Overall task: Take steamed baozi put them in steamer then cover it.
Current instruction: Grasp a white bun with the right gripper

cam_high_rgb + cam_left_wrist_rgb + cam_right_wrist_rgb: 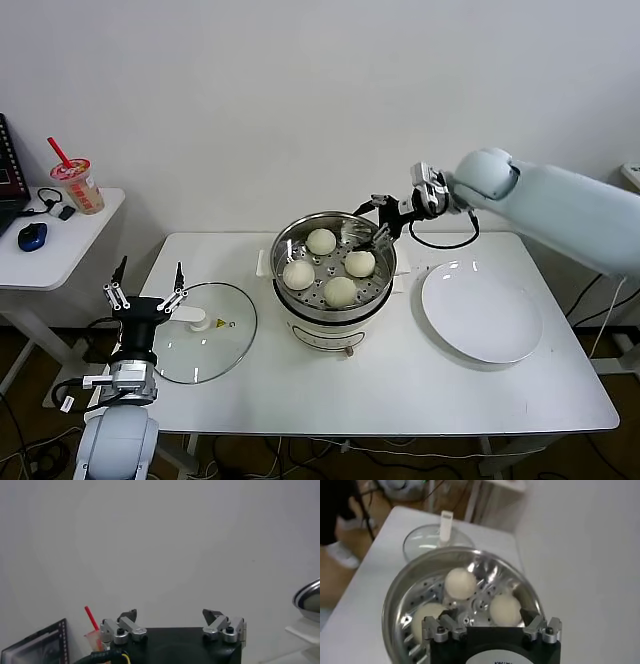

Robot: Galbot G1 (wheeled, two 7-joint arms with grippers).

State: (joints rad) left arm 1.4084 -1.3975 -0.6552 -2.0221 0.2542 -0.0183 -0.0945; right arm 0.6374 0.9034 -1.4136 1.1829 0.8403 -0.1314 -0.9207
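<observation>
Buns: four steamed baozi [321, 241] [298, 275] [359, 263] [340, 291] lie in the steamer, at about 12, 9, 3 and 6 o'clock on its holed tray, close together; whether they touch cannot be told.
Right wrist view of buns: three of them show [461, 583] [505, 609] [426, 619], the nearest partly hidden behind the pincer's body.
Steamer: shiny steel pot [290, 232] on a white base, at the middle of the bench, uncovered.
Right pincer: [381, 222] hangs at the pot's 2 o'clock rim, just over the edge, jaws wide and holding nothing.
Right pincer, own camera: [490, 619] its two fingers stand wide apart above the tray, with bare tray and two buns beyond them.
Lid: clear glass lid [222, 348] with a white handle lies flat on the bench at 9 o'clock from the pot, near it but apart.
Plate: flat white plate [482, 315] lies at 3 o'clock from the pot, bare, just beside the base.
Left pincer: [148, 284] stands upright at the lid's 9 o'clock edge, off the bench's end, jaws wide, holding nothing.
Left pincer, own camera: [170, 618] fingers wide apart against the white wall.
Bench: white top [400, 390] carrying pot, lid and plate.
Side table: small white table [60, 240] at far 9 o'clock with a drink cup [78, 185] and a blue mouse [32, 236].
</observation>
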